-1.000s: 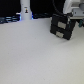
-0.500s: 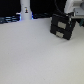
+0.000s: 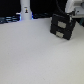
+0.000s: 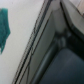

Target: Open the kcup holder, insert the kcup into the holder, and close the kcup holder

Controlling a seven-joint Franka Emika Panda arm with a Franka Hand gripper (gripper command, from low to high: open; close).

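The black kcup holder (image 3: 62, 27) stands at the back on the exterior view's right, its two stacked drawer fronts both looking closed. My gripper (image 3: 71, 14) hangs right over the holder's top back edge, and its fingers are too blurred to read. The wrist view is filled by the holder's dark body (image 4: 62, 52), seen close up. A blurred teal-green fingertip of my gripper shows above the white table beside it. No kcup shows in the exterior view.
A white bottle-like object (image 3: 25, 9) stands at the back on the exterior view's left, with dark clutter (image 3: 9, 19) beside it. The white table (image 3: 30, 55) stretches out in front of the holder.
The arm has shifted slightly over the holder's top. The holder has not moved.
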